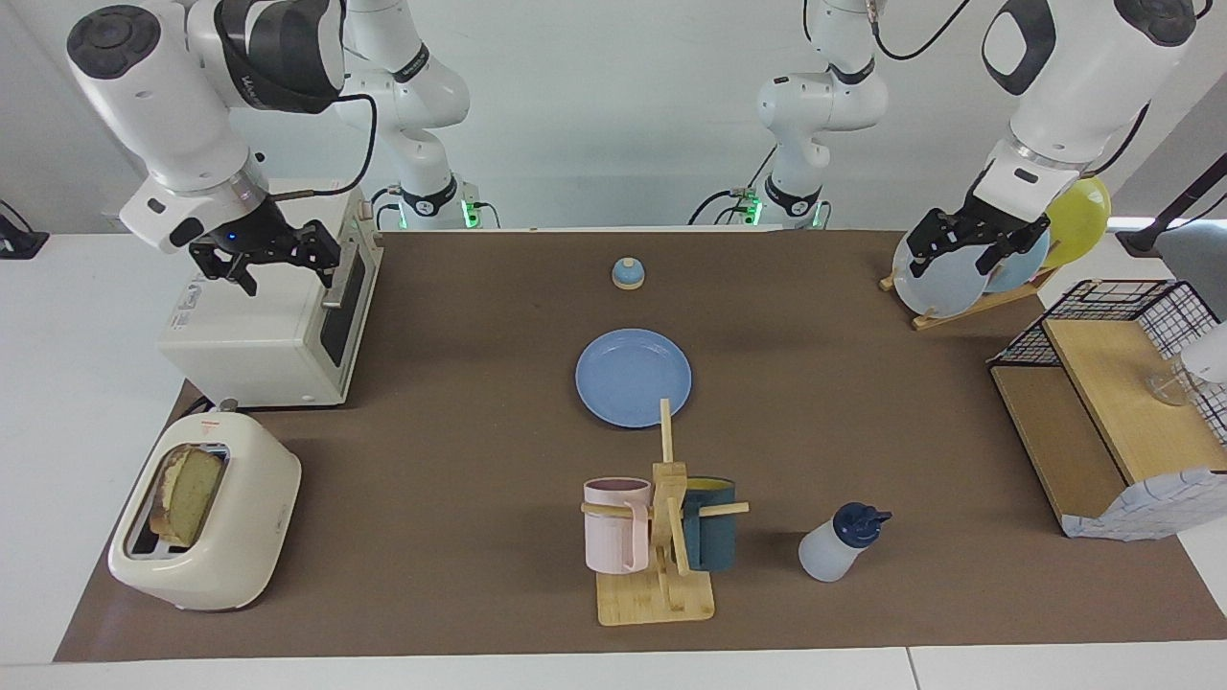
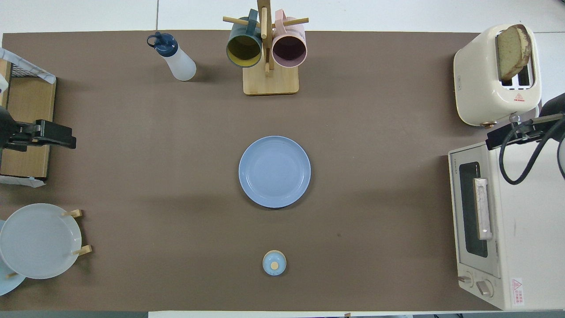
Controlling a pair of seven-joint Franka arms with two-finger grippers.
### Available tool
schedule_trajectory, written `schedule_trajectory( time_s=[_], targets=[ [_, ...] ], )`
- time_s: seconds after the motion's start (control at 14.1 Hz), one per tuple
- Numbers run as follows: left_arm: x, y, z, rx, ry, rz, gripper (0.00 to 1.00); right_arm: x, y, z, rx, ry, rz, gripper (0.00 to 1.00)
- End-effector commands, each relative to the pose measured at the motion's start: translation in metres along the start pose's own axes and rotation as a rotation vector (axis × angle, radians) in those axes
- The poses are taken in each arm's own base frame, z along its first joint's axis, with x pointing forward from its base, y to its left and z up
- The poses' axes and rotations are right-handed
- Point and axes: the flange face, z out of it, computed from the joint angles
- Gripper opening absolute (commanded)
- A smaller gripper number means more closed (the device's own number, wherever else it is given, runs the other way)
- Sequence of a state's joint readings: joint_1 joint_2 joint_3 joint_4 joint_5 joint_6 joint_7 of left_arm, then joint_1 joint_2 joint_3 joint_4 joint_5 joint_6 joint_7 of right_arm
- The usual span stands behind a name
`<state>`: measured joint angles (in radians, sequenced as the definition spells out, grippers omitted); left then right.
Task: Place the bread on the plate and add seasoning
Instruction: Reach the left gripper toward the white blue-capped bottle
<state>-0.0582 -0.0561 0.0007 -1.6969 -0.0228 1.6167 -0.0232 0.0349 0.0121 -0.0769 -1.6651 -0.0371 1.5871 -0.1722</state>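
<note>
The bread [image 1: 187, 494] [image 2: 512, 51] stands upright in a slot of the cream toaster [image 1: 230, 546] [image 2: 481, 88] at the right arm's end of the table. The blue plate [image 1: 633, 377] [image 2: 274, 171] lies bare at the mat's middle. The seasoning [image 1: 839, 546] [image 2: 174, 57], a white bottle with a navy cap, stands beside the mug rack, farther from the robots than the plate. My right gripper [image 1: 292, 278] [image 2: 496, 139] hangs open over the toaster oven. By the wooden shelf my left gripper [image 1: 949, 261] [image 2: 66, 140] is open too. Neither holds anything.
A wooden mug rack [image 1: 661, 537] [image 2: 267, 57] carries a pink and a dark green mug. A small blue bell [image 1: 628, 274] [image 2: 274, 263] sits nearer the robots than the plate. Toaster oven [image 1: 278, 326], plate rack [image 1: 959, 278] and a wooden shelf with wire basket [image 1: 1102, 422] line the table's ends.
</note>
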Motion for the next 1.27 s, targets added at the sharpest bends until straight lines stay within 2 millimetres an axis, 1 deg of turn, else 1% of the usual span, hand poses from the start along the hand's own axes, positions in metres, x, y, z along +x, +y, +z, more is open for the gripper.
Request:
schedule_trajectory(
  time_s=[0.0,0.21,0.28,0.35,0.64,0.71,0.78,0.92,0.99,1.06,1.2],
  targets=[
    [-0.005,0.004,-0.004,-0.014,0.011,0.011,1.00,-0.006,0.001,-0.001,0.020,0.008,0.001,1.00],
    [-0.006,0.007,-0.003,-0.014,0.014,0.022,1.00,-0.006,0.001,-0.001,0.020,0.008,0.001,1.00],
    [-0.008,0.015,-0.004,-0.010,0.006,0.033,1.00,-0.006,0.001,-0.001,0.020,0.008,0.001,1.00],
    [-0.011,0.017,-0.002,-0.005,-0.001,0.039,1.00,-0.006,0.001,-0.001,0.020,0.008,0.001,1.00],
    [-0.015,0.016,0.002,0.019,-0.016,0.038,1.00,-0.006,0.001,-0.001,0.020,0.008,0.001,1.00],
    [-0.015,0.019,0.002,0.019,-0.004,0.047,1.00,-0.006,0.001,-0.001,0.020,0.008,0.001,1.00],
    [-0.014,0.030,0.003,0.019,0.008,0.064,1.00,-0.005,0.001,-0.001,0.020,0.006,0.001,1.00],
    [-0.013,0.035,0.013,0.016,0.045,0.080,1.00,-0.006,0.001,-0.001,0.020,0.008,0.001,1.00],
    [-0.016,0.036,0.021,0.012,0.081,0.081,1.00,-0.006,0.001,-0.001,0.020,0.008,0.001,1.00],
    [-0.019,0.046,0.032,0.007,0.145,0.091,1.00,-0.005,0.001,-0.001,0.020,0.006,0.001,1.00],
    [-0.026,0.068,0.061,-0.006,0.260,0.124,1.00,-0.005,0.001,-0.001,0.020,0.006,0.001,1.00]
  ],
)
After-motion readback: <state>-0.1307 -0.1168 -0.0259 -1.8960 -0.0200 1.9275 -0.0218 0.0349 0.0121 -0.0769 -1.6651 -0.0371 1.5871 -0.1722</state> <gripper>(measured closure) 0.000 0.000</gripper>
